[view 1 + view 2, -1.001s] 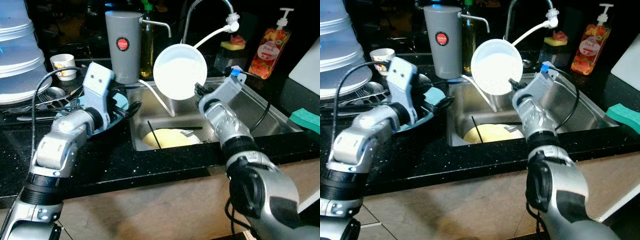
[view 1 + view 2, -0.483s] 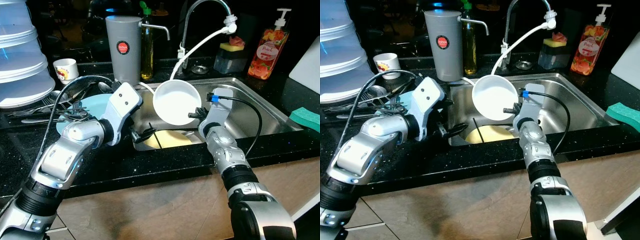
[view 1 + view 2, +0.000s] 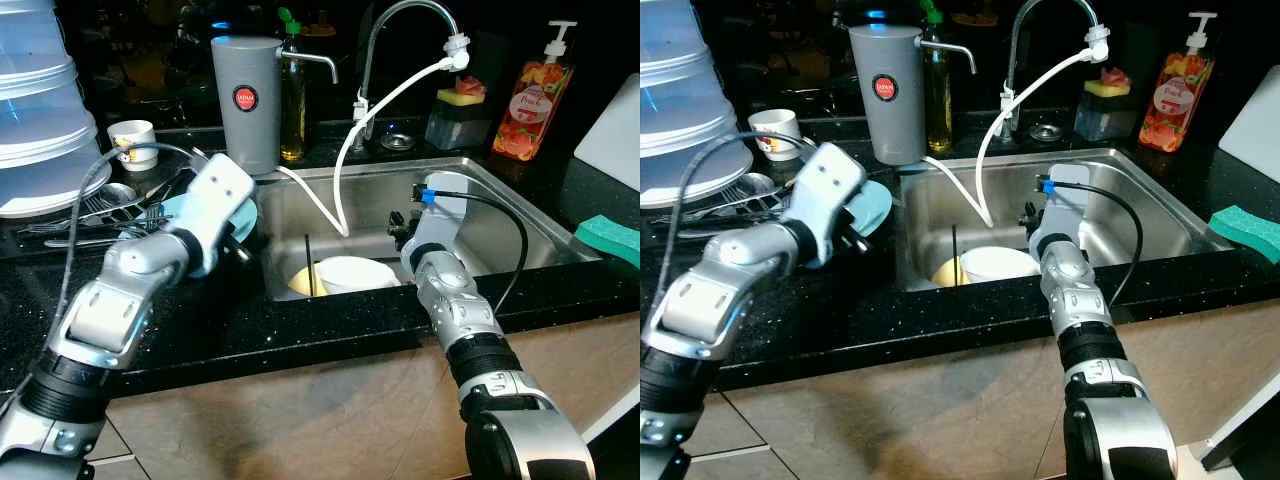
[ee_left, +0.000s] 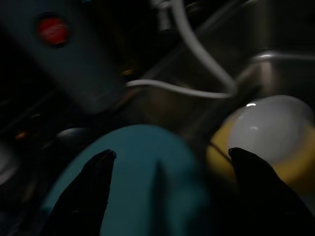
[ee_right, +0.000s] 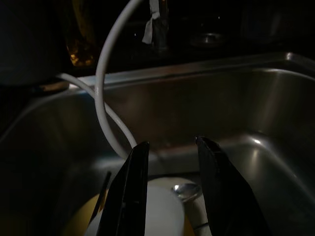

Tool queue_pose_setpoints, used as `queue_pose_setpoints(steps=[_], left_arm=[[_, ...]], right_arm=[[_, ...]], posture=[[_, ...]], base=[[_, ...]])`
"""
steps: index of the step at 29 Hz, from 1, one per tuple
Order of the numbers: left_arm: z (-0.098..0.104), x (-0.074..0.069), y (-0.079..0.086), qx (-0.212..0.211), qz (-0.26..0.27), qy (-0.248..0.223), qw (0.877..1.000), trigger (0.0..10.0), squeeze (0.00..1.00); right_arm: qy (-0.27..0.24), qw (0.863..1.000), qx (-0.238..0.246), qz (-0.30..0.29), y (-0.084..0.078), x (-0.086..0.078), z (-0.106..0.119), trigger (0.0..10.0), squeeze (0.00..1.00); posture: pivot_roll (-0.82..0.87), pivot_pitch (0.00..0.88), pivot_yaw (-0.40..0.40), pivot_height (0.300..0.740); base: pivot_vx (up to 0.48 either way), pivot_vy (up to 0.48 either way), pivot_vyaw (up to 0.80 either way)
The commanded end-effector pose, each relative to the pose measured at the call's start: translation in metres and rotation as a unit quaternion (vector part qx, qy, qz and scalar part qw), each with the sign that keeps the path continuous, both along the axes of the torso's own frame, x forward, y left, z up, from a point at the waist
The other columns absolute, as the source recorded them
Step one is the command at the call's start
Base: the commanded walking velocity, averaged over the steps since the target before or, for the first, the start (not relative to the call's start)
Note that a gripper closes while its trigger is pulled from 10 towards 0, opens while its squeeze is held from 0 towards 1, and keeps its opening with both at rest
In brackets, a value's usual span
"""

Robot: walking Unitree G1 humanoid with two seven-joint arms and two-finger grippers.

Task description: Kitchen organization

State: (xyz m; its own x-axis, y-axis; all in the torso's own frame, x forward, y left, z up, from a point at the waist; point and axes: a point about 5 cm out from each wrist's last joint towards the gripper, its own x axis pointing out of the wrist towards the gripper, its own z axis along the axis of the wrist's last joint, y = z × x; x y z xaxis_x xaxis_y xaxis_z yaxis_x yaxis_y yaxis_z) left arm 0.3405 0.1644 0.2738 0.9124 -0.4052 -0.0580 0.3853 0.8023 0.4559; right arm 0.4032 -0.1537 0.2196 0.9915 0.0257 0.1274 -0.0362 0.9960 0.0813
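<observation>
In the sink (image 3: 520,225) a white bowl (image 3: 355,272) rests on a yellow plate (image 3: 948,270); right gripper (image 5: 170,189) hovers above, empty, parted; left gripper (image 4: 172,160), apparently spread, over a teal plate (image 4: 142,182)

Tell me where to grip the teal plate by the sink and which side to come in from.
Judging by its pose, grip the teal plate at the rim that faces the sink, pinching the thin edge from that side. It lies flat on the counter, cutlery crowds its far-left side, and the open left gripper straddles it.
</observation>
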Motion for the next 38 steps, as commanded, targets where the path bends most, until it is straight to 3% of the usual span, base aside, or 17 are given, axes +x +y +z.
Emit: queue_pose_setpoints(steps=[1, 3, 6, 8, 9, 10, 11, 14, 17, 18, 19, 21, 24, 27, 32, 38], left_arm=[[0.001, 0.004, 0.006, -0.004, 0.030, -0.005, 1.000, 10.0, 0.00], [0.001, 0.007, 0.022, -0.016, 0.092, -0.013, 0.996, 10.0, 0.00], [-0.001, 0.008, 0.031, -0.016, 0.118, -0.009, 0.993, 10.0, 0.00], [-0.010, 0.006, 0.035, 0.004, 0.117, 0.011, 0.993, 10.0, 0.00], [-0.019, 0.004, 0.038, 0.022, 0.115, 0.030, 0.993, 10.0, 0.00], [-0.019, 0.004, 0.038, 0.022, 0.115, 0.030, 0.993, 10.0, 0.00], [-0.022, 0.004, 0.039, 0.033, 0.113, 0.037, 0.992, 10.0, 0.00], [-0.033, 0.003, 0.042, 0.057, 0.113, 0.054, 0.990, 10.0, 0.00], [-0.036, 0.003, 0.043, 0.060, 0.112, 0.060, 0.990, 10.0, 0.00], [-0.040, 0.002, 0.045, 0.065, 0.113, 0.066, 0.989, 10.0, 0.00], [-0.043, 0.002, 0.046, 0.067, 0.114, 0.070, 0.989, 10.0, 0.00], [-0.045, 0.001, 0.047, 0.067, 0.115, 0.075, 0.988, 10.0, 0.00], [-0.047, 0.000, 0.048, 0.067, 0.115, 0.082, 0.988, 10.0, 0.00], [-0.047, -0.001, 0.048, 0.068, 0.115, 0.082, 0.988, 10.0, 0.00], [-0.047, -0.003, 0.049, 0.064, 0.115, 0.084, 0.988, 10.0, 0.00], [-0.046, -0.003, 0.048, 0.060, 0.113, 0.083, 0.988, 10.0, 0.00]], right_arm=[[-0.003, 1.000, 0.003, 0.000, 0.001, 0.000, 0.003, 10.0, 0.00], [-0.001, 1.000, 0.022, 0.012, 0.005, -0.001, 0.004, 10.0, 0.00], [0.007, 0.998, 0.049, 0.031, 0.010, 0.000, 0.004, 10.0, 0.00], [0.045, 0.992, 0.090, 0.080, 0.026, 0.000, -0.001, 10.0, 0.00], [0.080, 0.983, 0.114, 0.123, 0.044, 0.000, -0.007, 10.0, 0.77], [0.080, 0.983, 0.114, 0.123, 0.044, 0.000, -0.007, 10.0, 0.77], [0.095, 0.978, 0.120, 0.139, 0.052, -0.001, -0.010, 10.0, 1.00], [0.119, 0.968, 0.142, 0.170, 0.073, -0.001, -0.011, 10.0, 1.00], [0.126, 0.963, 0.161, 0.177, 0.080, 0.000, -0.009, 10.0, 1.00], [0.140, 0.953, 0.191, 0.190, 0.089, 0.001, -0.007, 10.0, 0.17], [0.152, 0.944, 0.214, 0.199, 0.097, 0.002, -0.005, 10.0, 0.00], [0.172, 0.927, 0.252, 0.219, 0.108, 0.002, -0.001, 10.0, 0.00], [0.193, 0.911, 0.271, 0.244, 0.123, -0.001, 0.002, 10.0, 0.00], [0.198, 0.907, 0.273, 0.252, 0.128, -0.002, 0.002, 10.0, 0.00], [0.235, 0.887, 0.286, 0.275, 0.147, -0.008, -0.006, 10.0, 0.00], [0.252, 0.873, 0.313, 0.278, 0.153, -0.011, -0.010, 10.0, 0.00]], posture=[[0.04, 0.038, 0.012, 0.740], [0.04, 0.038, 0.012, 0.740], [0.04, 0.038, 0.010, 0.740], [0.04, 0.038, 0.010, 0.740], [0.03, 0.038, 0.011, 0.740], [0.03, 0.038, 0.011, 0.740], [0.03, 0.038, 0.011, 0.740], [0.03, 0.041, 0.010, 0.740], [0.03, 0.046, 0.007, 0.740], [0.04, 0.048, 0.005, 0.740], [0.04, 0.054, 0.003, 0.740], [0.04, 0.055, 0.001, 0.740], [0.04, 0.062, -0.007, 0.740], [0.04, 0.062, -0.007, 0.740], [0.04, 0.068, -0.017, 0.740], [0.04, 0.067, -0.019, 0.740]], base=[[0.000, 0.000, 0.00], [0.000, 0.000, 0.00], [0.000, 0.000, 0.00], [0.000, 0.000, 0.00], [0.000, 0.000, 0.00], [0.000, 0.000, 0.00], [0.000, 0.000, 0.00], [0.000, 0.000, 0.00], [0.000, 0.000, 0.00], [0.000, 0.000, 0.00], [0.000, 0.000, 0.00], [0.000, 0.000, 0.00], [0.000, 0.000, 0.00], [0.000, 0.000, 0.00], [0.000, 0.000, 0.00], [0.000, 0.000, 0.00]])
